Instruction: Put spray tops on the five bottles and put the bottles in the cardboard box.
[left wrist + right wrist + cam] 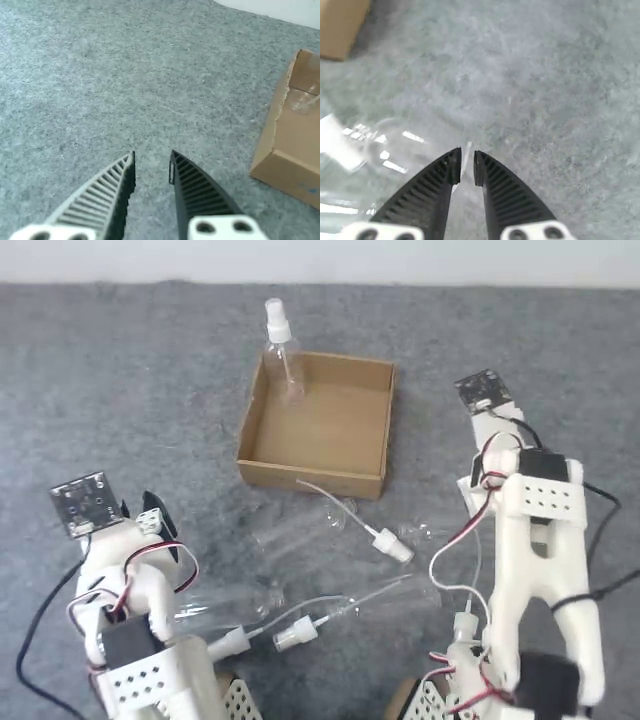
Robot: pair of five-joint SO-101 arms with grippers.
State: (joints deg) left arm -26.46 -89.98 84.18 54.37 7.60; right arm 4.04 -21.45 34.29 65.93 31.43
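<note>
The cardboard box [320, 478] stands open at the middle back of the grey carpet. A clear bottle with a white spray top [283, 355] leans in its far left corner. Several clear topless bottles [300, 525] lie in front of the box among loose spray tops [392, 545] [297, 632] with thin tubes. My left gripper [152, 155] hangs mostly closed over bare carpet left of the box [290, 150], holding nothing. My right gripper [466, 151] is almost closed, with a thin white tube beneath its tips, next to a lying clear bottle [365, 145].
Another spray top [465, 625] lies near the right arm's base, and one more [228, 643] by the left arm's base. Red and white cables loop around both arms. Bare carpet stretches to the left of the box and behind it.
</note>
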